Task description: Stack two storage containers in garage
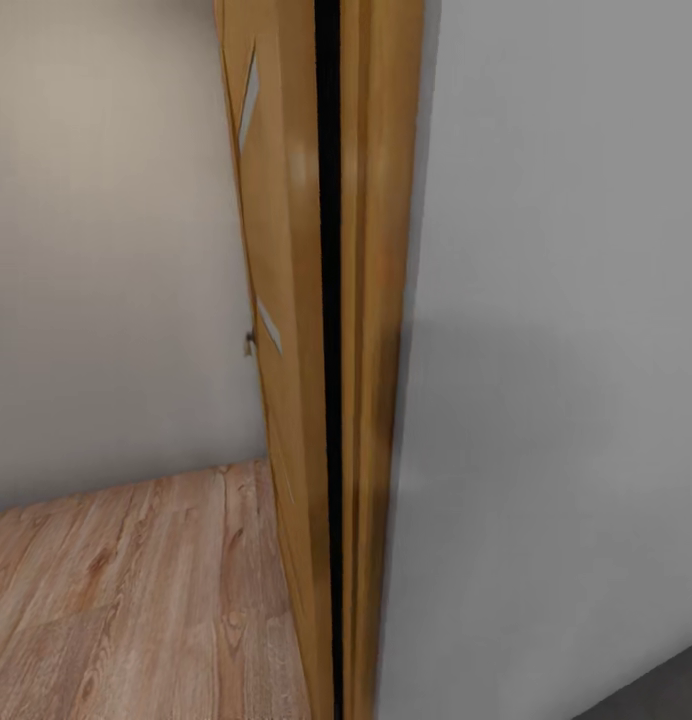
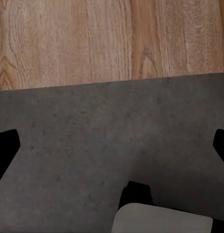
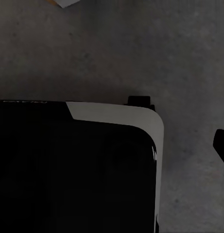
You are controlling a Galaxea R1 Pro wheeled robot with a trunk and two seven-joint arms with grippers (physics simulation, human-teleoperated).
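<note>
Wood plank flooring (image 2: 112, 39) meets grey concrete floor (image 2: 92, 145) at an open wooden door (image 1: 286, 300): robot in transit. Left jaws spread wide, empty; right jaws' state cannot be told. Neither storage container visible; stacking judged outstanding.

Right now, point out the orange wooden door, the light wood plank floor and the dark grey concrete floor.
orange wooden door (image 1: 286, 300), head view, its face above the handle.
light wood plank floor (image 1: 116, 600), head view, bare planks.
dark grey concrete floor (image 2: 92, 145), left wrist view, bare speckled patch.
</note>
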